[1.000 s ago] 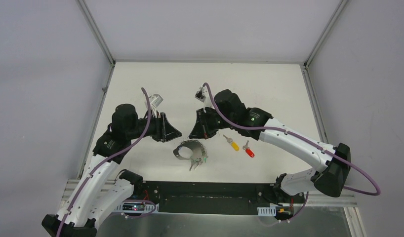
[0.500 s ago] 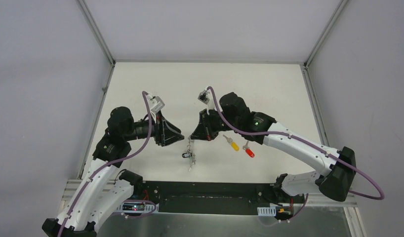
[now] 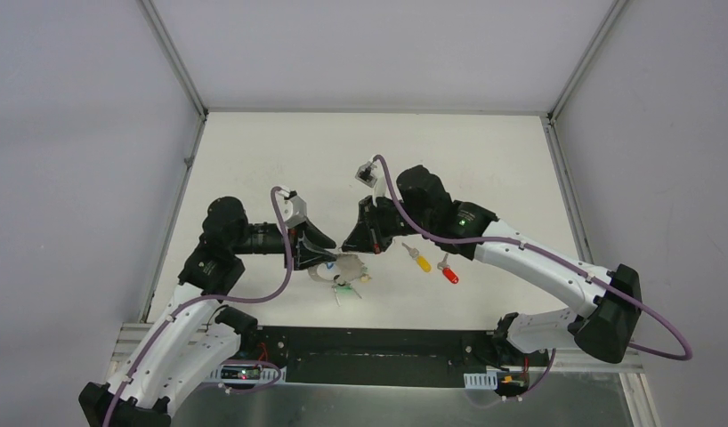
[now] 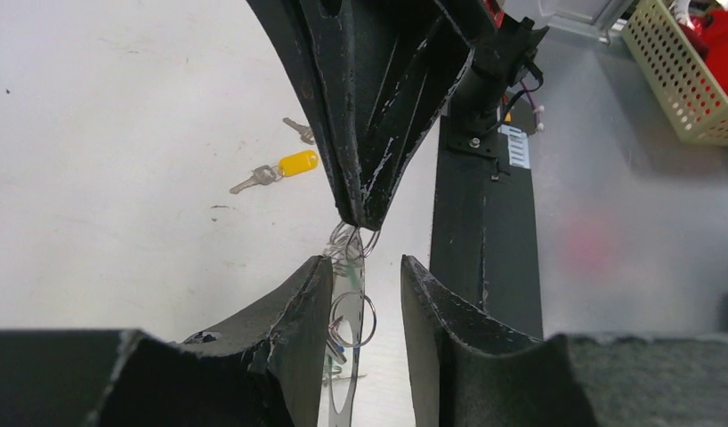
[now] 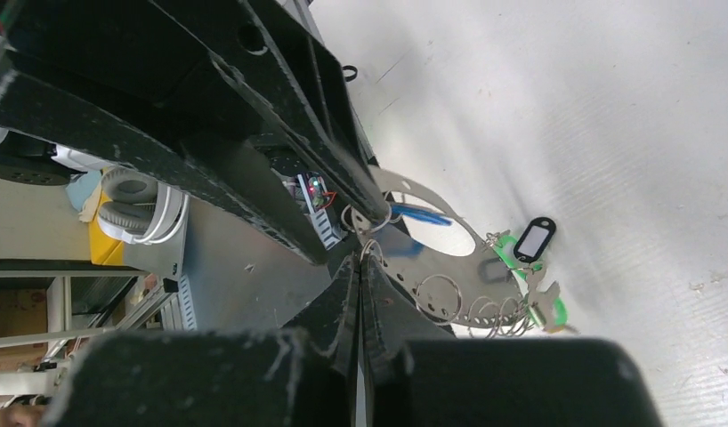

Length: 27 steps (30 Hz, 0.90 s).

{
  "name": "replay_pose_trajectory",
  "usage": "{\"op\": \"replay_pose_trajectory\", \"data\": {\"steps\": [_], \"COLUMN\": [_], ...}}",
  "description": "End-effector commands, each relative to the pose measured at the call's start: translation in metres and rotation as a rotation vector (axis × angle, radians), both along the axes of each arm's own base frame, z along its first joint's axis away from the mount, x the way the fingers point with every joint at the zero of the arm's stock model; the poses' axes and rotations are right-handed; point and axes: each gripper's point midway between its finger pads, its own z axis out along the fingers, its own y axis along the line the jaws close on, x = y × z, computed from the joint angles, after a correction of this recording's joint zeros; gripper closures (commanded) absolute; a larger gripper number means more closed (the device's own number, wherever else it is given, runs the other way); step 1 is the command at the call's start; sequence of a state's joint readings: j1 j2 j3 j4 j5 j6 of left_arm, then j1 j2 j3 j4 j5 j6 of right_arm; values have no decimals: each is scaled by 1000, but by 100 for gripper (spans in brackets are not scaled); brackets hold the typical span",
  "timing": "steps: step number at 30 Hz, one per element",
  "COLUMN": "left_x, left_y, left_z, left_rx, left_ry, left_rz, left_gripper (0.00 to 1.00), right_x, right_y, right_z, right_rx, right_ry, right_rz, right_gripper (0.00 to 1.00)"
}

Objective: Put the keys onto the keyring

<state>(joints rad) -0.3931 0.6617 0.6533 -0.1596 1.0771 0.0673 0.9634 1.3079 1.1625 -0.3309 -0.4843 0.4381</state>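
keyring [image 4: 341, 405] cut off at bottom edge, basket [image 4: 685, 80] cropped at corner

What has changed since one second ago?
The right gripper already held the keyring in the air and keeps it pinched. The left gripper moved right and toward the near edge; its open fingers now stand on both sides of the keyring. The yellow key and red key stayed in place.

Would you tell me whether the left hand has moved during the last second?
Yes: against the yellow key, the left hand shifted toward the table's near edge, onto the keyring.
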Motion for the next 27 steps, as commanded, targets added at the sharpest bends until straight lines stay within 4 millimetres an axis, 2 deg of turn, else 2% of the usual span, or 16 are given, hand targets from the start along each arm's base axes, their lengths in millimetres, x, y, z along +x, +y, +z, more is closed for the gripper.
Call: {"op": "replay_pose_trajectory", "data": {"steps": [1,7,11,17,20,23,26,27], "left_x": [1,1,1,1,0,1,0,-2], "left_y": [-6,-12,-15,-15,-14,-12,-10,-9], "left_z": [6,7,4,8,15,24,33,39], "left_rx": [-13,-28,-23,-25,-32,-41,-40,-41], "left_ry": [-153,-185,-169,-170,-162,-110,-68,-62], "left_rz": [-47,-76,-89,-83,-72,-37,-14,-9], "left_gripper": [65,66,75,99,100,100,100,100], "right_x": [-4,-5,-4,-2,2,8,10,11], "right_y": [5,6,7,4,0,-8,-17,-21], "right_z": [36,38,37,33,32,35,40,41], "right_rx": [130,142,138,128,121,124,134,127], "right_ry": [-54,-49,-47,-43,-54,-80,-114,-117], "right_rz": [39,44,42,30,0,-48,-79,-86], "right_gripper": [100,100,100,100,100,81,47,39]}}
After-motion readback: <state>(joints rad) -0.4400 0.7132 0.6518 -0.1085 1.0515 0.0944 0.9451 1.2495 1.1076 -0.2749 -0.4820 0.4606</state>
